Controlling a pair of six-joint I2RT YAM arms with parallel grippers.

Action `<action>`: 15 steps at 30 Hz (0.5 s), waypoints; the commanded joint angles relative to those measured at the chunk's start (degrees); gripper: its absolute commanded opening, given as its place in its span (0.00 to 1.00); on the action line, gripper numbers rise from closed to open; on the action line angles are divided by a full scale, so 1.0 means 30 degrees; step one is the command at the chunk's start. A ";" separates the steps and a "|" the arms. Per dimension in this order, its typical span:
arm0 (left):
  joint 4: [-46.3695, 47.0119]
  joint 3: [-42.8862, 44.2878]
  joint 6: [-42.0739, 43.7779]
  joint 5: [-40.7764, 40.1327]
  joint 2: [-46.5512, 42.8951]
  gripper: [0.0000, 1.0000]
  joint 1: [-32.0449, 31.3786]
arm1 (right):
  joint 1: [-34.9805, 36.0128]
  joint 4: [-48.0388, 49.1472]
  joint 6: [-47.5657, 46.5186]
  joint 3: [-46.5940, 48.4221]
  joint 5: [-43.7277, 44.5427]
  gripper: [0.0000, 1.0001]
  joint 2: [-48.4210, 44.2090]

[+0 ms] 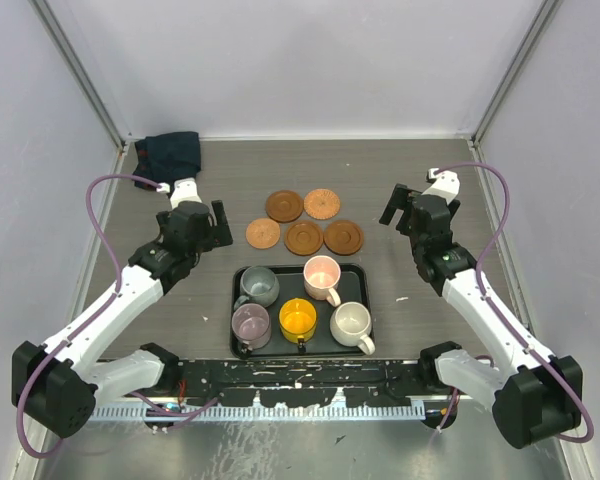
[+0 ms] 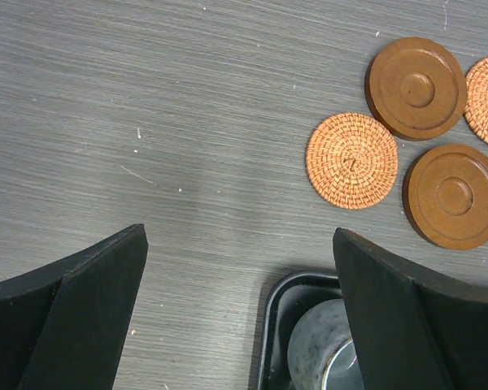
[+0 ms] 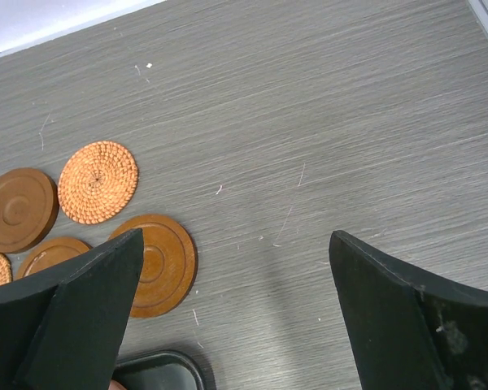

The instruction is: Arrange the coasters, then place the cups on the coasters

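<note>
Several round brown coasters (image 1: 304,238) lie in a loose cluster on the table, just beyond the black tray (image 1: 288,270). Some are smooth wood (image 2: 416,87), some woven (image 2: 351,160). On the tray stand several cups: grey-green (image 1: 259,287), pink (image 1: 323,276), mauve (image 1: 250,325), yellow-orange (image 1: 298,319) and cream (image 1: 351,323). My left gripper (image 1: 220,225) hovers open to the left of the cluster, over bare table (image 2: 238,236), with the grey-green cup (image 2: 321,349) by its right finger. My right gripper (image 1: 398,208) hangs open to the right of the coasters, empty (image 3: 234,237), beside a ringed wooden coaster (image 3: 159,260).
A dark blue cloth (image 1: 172,152) lies bunched in the far left corner. Grey walls close off the table at the back and both sides. The arm bases stand along the near edge.
</note>
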 commanded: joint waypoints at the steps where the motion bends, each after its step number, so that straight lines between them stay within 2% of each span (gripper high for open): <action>1: 0.0227 -0.0041 -0.0126 -0.0133 -0.0423 0.98 0.0009 | -0.0051 0.1007 -0.0087 0.0102 0.0405 1.00 -0.0522; 15: 0.0518 -0.0085 -0.0126 0.0072 -0.0222 0.98 0.0003 | -0.0060 0.0844 -0.0116 0.0109 0.0466 1.00 -0.0484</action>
